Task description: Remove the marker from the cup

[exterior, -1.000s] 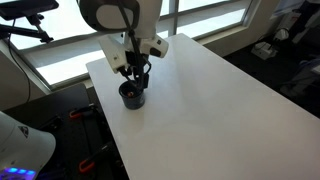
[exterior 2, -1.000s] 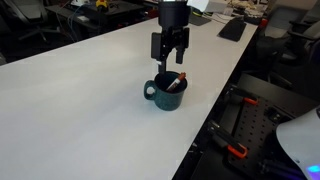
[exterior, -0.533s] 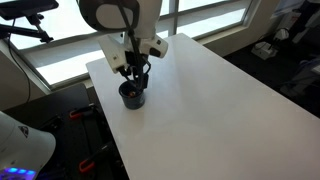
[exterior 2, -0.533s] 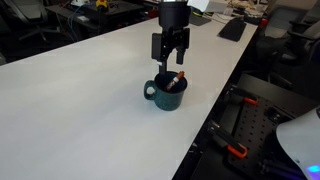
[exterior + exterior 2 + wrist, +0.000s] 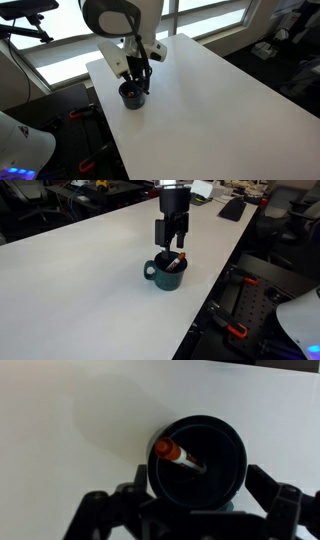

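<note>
A dark green cup [image 5: 167, 273] with a handle stands on the white table [image 5: 90, 270]; it also shows in an exterior view [image 5: 132, 95] and in the wrist view [image 5: 200, 460]. The marker [image 5: 180, 456] leans inside the cup, its red-orange end up at the rim; it shows as a small red tip in an exterior view [image 5: 179, 258]. My gripper [image 5: 173, 246] hangs right above the cup, fingers spread on either side of the cup [image 5: 190, 510], open and holding nothing.
The white table's edge [image 5: 110, 120] runs close to the cup. Beyond it are floor, cables and robot base parts [image 5: 250, 300]. Windows and office clutter stand behind.
The gripper has turned slightly about its axis above the cup. Cup and marker have not moved.
</note>
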